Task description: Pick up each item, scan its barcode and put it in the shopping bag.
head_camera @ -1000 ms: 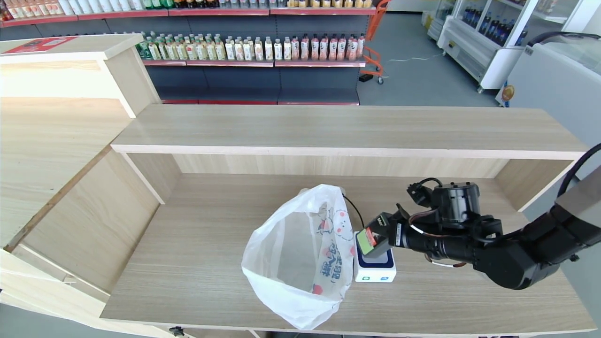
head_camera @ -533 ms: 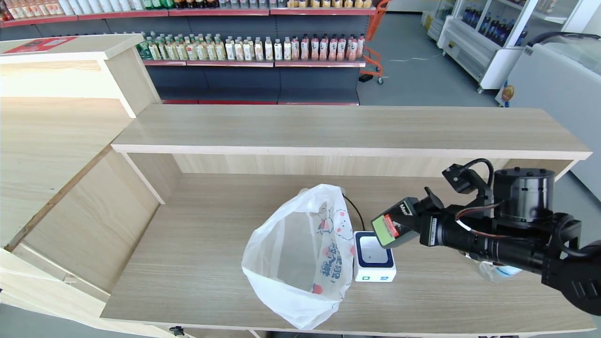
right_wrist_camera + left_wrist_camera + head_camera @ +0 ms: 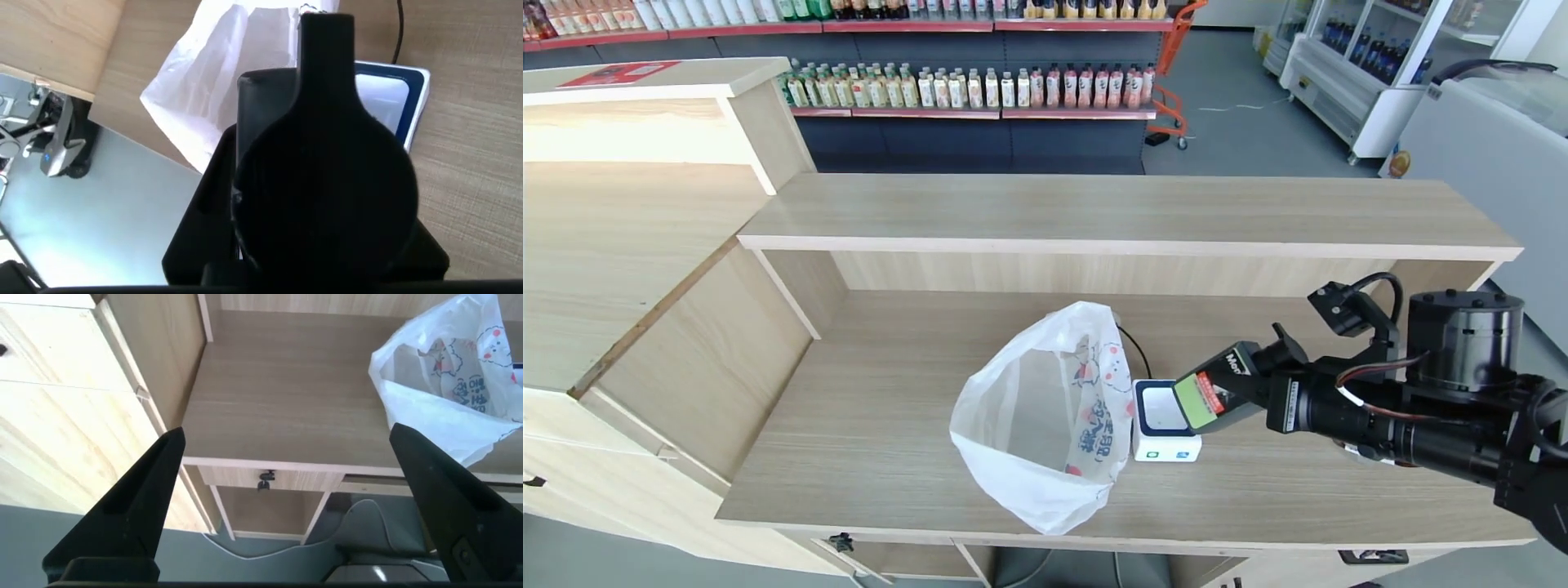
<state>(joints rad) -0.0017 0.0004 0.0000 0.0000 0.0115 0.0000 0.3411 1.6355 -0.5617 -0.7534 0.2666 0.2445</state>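
A white plastic shopping bag [image 3: 1041,416] stands open on the wooden counter [image 3: 1258,490]. Just right of it sits a small white scanner [image 3: 1156,420] with a dark-rimmed pale window. My right gripper [image 3: 1233,380] is shut on a small dark box [image 3: 1205,396] with a green and red label, held tilted just above the scanner's right edge. In the right wrist view the box [image 3: 327,188] hides most of the scanner [image 3: 392,102] and part of the bag [image 3: 221,90]. My left gripper [image 3: 286,506] hangs open off the counter's front edge, well apart from the bag [image 3: 449,371].
A raised upper ledge [image 3: 1127,208] runs along the back of the counter, and a wooden side wall [image 3: 686,367] closes its left end. A black cable [image 3: 1135,351] leads off behind the scanner. Bare counter lies left of the bag.
My right gripper lifted the box off the scanner and drew back to the right, then settled near the scanner's right edge. The head camera has shifted.
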